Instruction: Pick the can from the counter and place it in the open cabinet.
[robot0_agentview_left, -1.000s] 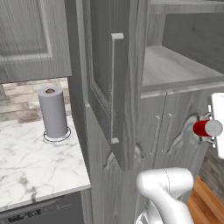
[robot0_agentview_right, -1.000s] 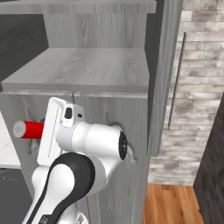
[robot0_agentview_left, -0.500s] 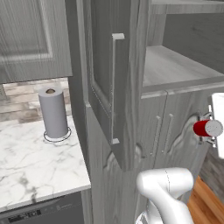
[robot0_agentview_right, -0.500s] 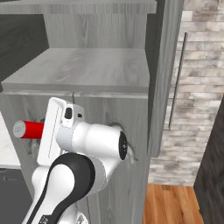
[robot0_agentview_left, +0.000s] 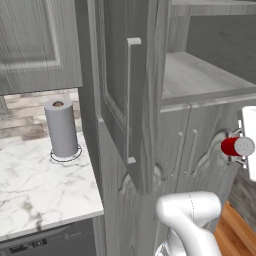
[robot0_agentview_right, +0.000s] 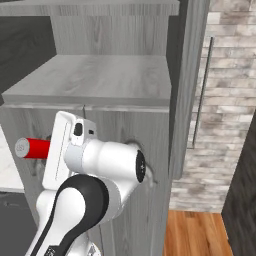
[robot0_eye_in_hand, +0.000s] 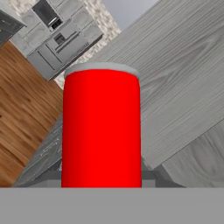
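- Closest, the gripper (robot0_agentview_left: 239, 152) clamps the can (robot0_agentview_left: 236, 147), lying sideways in the air before the cabinet's (robot0_agentview_left: 200, 150) lower doors.
- Above, its shelf (robot0_agentview_right: 100, 77).
- Farther left, a towel roll (robot0_agentview_left: 62, 128) stands on marble.

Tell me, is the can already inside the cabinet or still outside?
Outside. The can is held sideways in front of the lower doors, below the shelf of the cabinet.

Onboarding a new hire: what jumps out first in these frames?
The red can, lying sideways in the jaws in front of the cabinet's lower doors, below the bare grey shelf. Next, the open cabinet door with its long bar handle, and the paper towel roll standing on the marble counter to the left.
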